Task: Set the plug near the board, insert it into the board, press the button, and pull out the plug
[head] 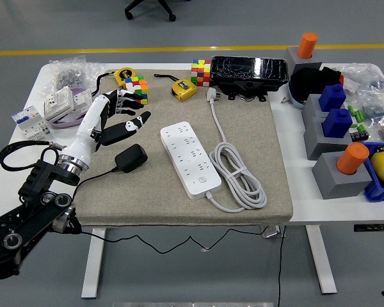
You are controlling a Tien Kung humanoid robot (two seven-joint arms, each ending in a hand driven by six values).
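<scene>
The black plug (130, 157) is seen lying on the worktop (147, 192) mat, at 9 o'clock of the white board (191, 159), untouched. The left hand (112, 118) is held just beyond it at 11 o'clock, fingers spread, gripping nothing.

I see grey floor (179, 25) crossed by a yellow line (147, 49). Black chair base (150, 7) at top edge. White table (320, 211) on white legs (93, 262), beige mat (179, 198) laid over it.
</scene>
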